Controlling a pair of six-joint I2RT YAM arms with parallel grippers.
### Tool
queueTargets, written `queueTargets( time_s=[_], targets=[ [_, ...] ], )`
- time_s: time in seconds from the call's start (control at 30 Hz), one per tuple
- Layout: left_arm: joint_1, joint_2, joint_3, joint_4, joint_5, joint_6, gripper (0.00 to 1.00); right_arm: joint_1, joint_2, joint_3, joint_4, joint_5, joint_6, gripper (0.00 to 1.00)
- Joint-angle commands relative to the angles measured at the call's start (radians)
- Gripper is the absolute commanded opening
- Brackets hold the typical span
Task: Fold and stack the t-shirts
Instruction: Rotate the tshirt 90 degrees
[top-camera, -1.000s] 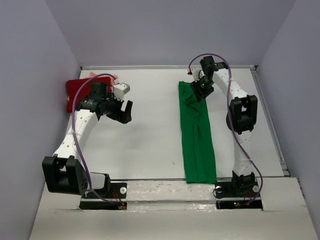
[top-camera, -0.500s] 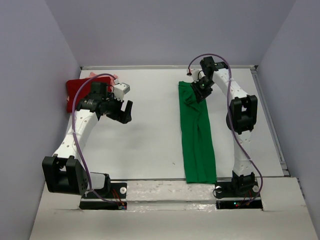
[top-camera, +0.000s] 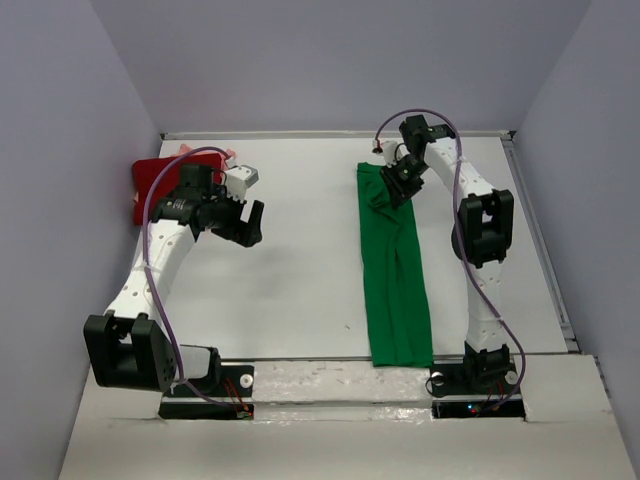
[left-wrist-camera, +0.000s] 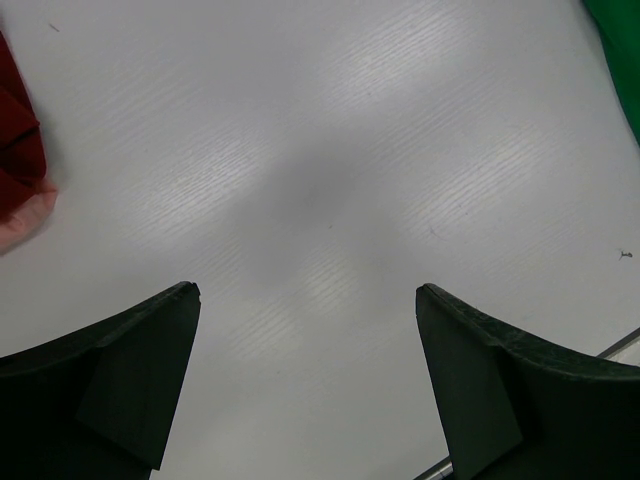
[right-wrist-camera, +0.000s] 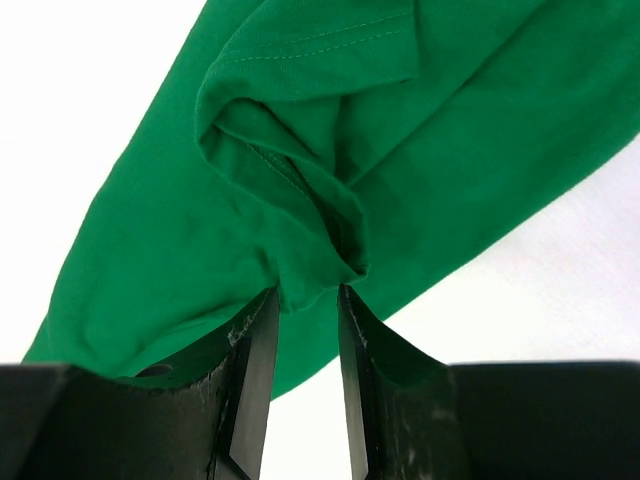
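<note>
Two seemingly set aside, third mid-fold.
Found the dark red t-shirt (top-camera: 152, 186) lying compact at upper left, a salmon-pink t-shirt (left-wrist-camera: 20, 215) peeking from under it; saw left fingers (left-wrist-camera: 130, 370) spread wide above bare table (top-camera: 300, 260), gripping nothing; noted the green t-shirt (top-camera: 395, 290) right of centre, a long strip, upper end under the still closing right fingers (right-wrist-camera: 255, 380); judged final folds and stacking not yet done.

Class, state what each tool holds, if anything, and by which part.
The right tool holds nothing yet, its fingers closing above a bunched fold at the far end of the green t-shirt. The left tool is open above the table, holding nothing.
</note>
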Motion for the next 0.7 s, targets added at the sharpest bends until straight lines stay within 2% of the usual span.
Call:
queueTargets(
  time_s=[0.0, 0.13, 0.23, 0.4, 0.67],
  targets=[
    [0.004, -0.044, -0.001, 0.004, 0.013, 0.009, 0.99, 0.003, 0.019, 0.036, -0.019, -0.027, -0.01, 0.36],
    [0.004, -0.043, 0.0, 0.005, 0.015, 0.009, 0.99, 0.003, 0.035, 0.051, -0.025, -0.028, -0.01, 0.34],
    [0.004, -0.041, 0.0, 0.005, 0.013, 0.009, 0.99, 0.003, 0.041, 0.062, -0.031, -0.027, -0.01, 0.26],
    [0.004, -0.04, 0.0, 0.007, 0.015, 0.009, 0.99, 0.003, 0.033, 0.062, -0.031, -0.021, -0.01, 0.0],
    [0.004, -0.049, -0.001, 0.005, 0.015, 0.007, 0.99, 0.003, -0.001, 0.05, -0.027, -0.016, -0.007, 0.0]
  ],
)
